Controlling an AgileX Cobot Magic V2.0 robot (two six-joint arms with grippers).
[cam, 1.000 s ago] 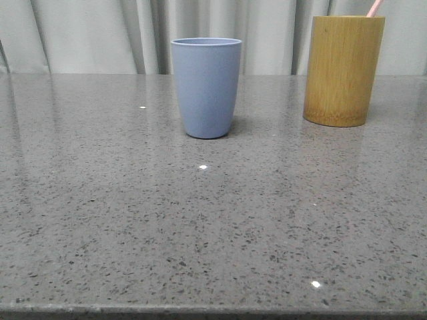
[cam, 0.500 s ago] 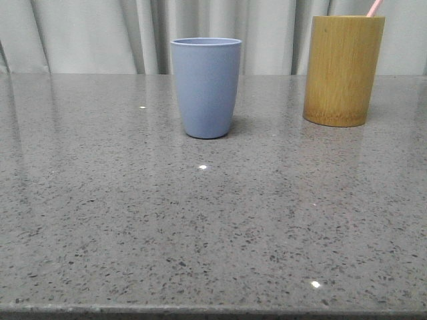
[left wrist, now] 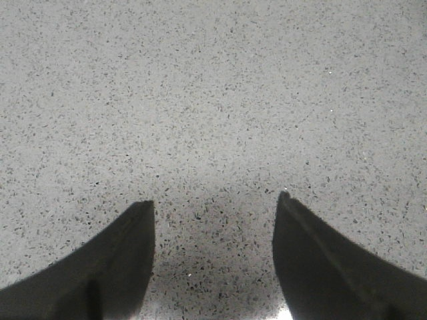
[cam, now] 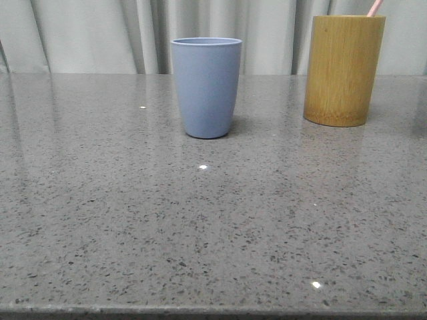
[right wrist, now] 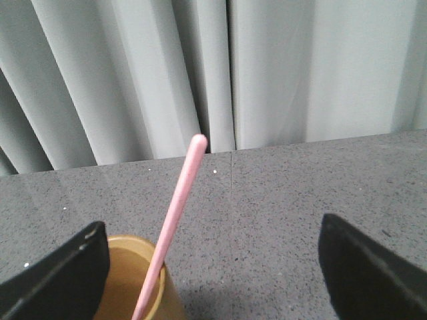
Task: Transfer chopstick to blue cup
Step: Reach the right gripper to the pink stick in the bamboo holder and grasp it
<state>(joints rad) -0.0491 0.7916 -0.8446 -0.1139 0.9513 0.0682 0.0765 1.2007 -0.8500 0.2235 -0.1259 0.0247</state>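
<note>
Chopstick [right wrist: 175,223] leans in the holder [right wrist: 143,280], between the right pincer's [right wrist: 213,267] wide-open, empty fingers.
Left pincer [left wrist: 215,250] gapes empty over bare counter [left wrist: 213,100]; blue cup [cam: 206,87] stands apart, left of the holder.

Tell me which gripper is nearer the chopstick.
Right. The right gripper is open above the bamboo holder, its fingers flanking the pink chopstick. The left gripper is open over bare countertop, with no chopstick in its view.
</note>
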